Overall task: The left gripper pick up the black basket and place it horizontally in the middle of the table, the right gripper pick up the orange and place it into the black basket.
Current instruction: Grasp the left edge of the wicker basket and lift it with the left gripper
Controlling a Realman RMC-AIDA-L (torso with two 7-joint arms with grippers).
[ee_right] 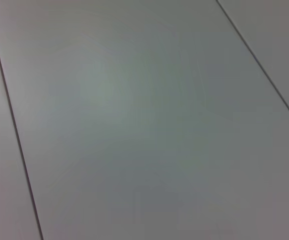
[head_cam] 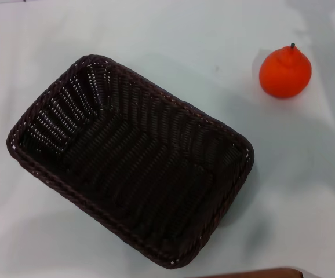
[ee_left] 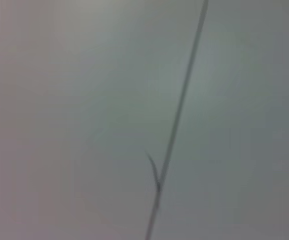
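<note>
The black basket point(head_cam: 133, 159), a large dark woven wicker tray, lies empty on the white table point(head_cam: 156, 35), left of middle in the head view and turned at a slant. The orange point(head_cam: 285, 72), small and bright with a short dark stem, stands on the table at the far right, apart from the basket. Neither gripper shows in any view. The left wrist view shows only a pale surface with a thin dark seam point(ee_left: 177, 120). The right wrist view shows only pale panels with thin seams point(ee_right: 14, 130).
A brown edge point(head_cam: 254, 273) shows at the bottom of the head view, near the table's front. White table surface lies between the basket and the orange and along the far side.
</note>
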